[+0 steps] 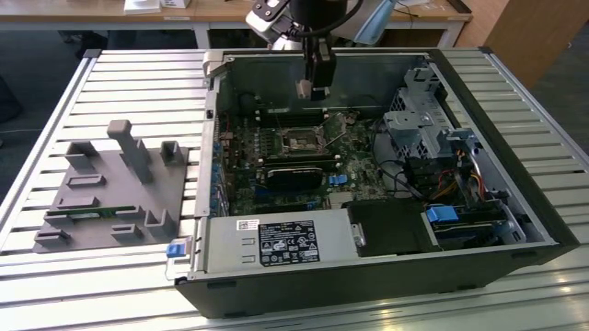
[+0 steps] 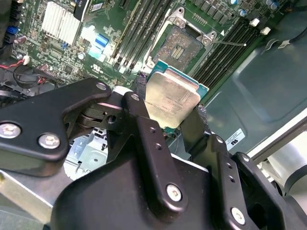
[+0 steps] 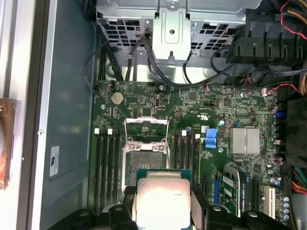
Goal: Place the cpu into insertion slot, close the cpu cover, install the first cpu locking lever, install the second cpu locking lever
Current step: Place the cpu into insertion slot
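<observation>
The gripper (image 1: 313, 88) hangs inside the open computer case (image 1: 515, 207), well above the insertion slot (image 1: 301, 141) on the motherboard (image 1: 359, 172). Its two black fingers (image 2: 141, 93) are drawn in to the width of the chip and pinch the cpu (image 2: 172, 98) by two opposite edges. The dull metal top faces up toward the wrist, and the green rim peeks out on the side toward the slot.

The cpu is in the air, not yet in the slot. In the first wrist view the cpu (image 3: 163, 199) sits between the fingers with the insertion slot (image 3: 144, 160) showing bare just past its edge. I would say the slot lies below the chip and a touch ahead of it, not squarely underneath. The chip is square, so it has no long side to speak of. Its edges do seem to run near enough parallel with the slot's edges, so little twist looks to be wanted.

The cpu cover (image 3: 146, 119) stands swung up at the far side of the slot from the chip, leaving the contact field open. Memory slots (image 3: 105, 163) run along both flanks of the slot. I can make out the locking levers, which stand raised and open.
</observation>
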